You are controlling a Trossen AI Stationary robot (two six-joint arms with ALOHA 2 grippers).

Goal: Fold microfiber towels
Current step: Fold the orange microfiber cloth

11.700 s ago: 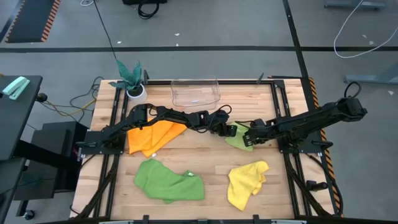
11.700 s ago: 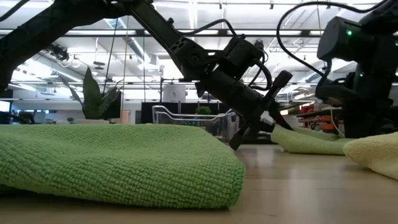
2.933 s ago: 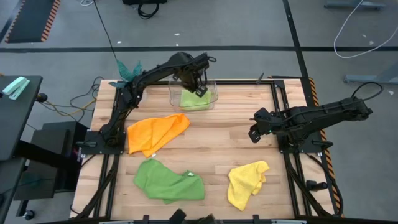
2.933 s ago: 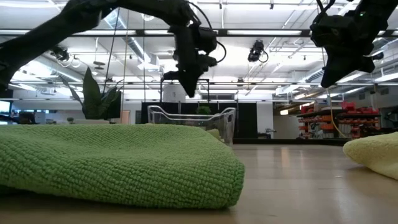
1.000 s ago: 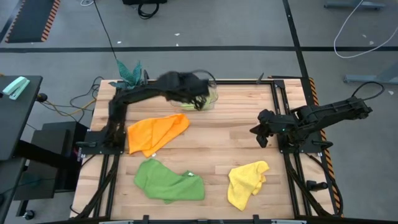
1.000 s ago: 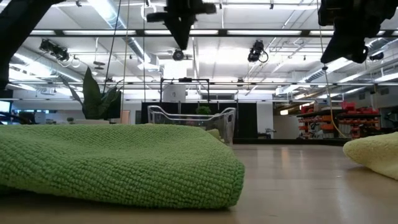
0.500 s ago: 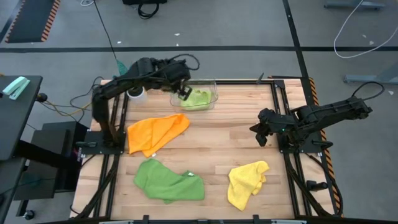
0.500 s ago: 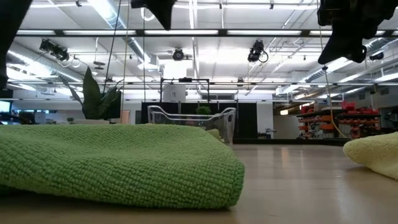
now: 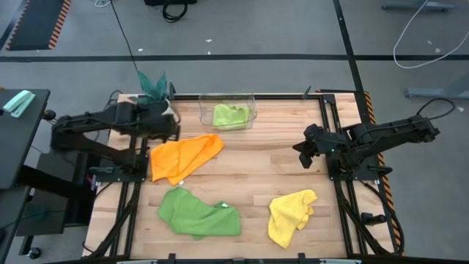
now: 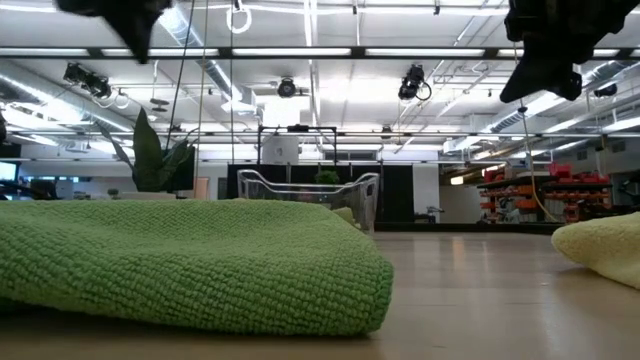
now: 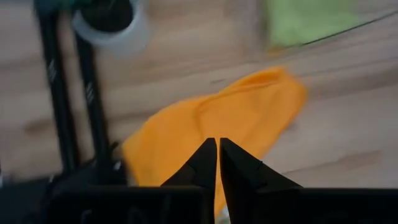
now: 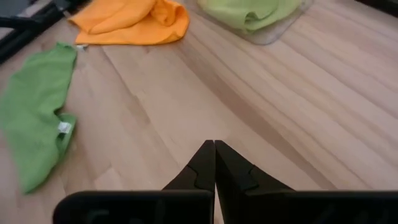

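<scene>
Above the crumpled orange microfiber towel (image 9: 183,156) our empty left gripper (image 9: 174,129) hung closed, right gripper (image 9: 300,152) likewise, lime cloth (image 9: 230,115) binned in the clear plastic bin (image 9: 253,110); next, we judged, open and pinch an orange corner.

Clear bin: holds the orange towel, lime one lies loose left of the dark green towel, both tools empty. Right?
Not quite. The high view shows the clear bin holding the light lime green towel; the orange towel lies loose on the table, not in the bin, behind the darker green towel. Left tool and right tool are empty.
</scene>
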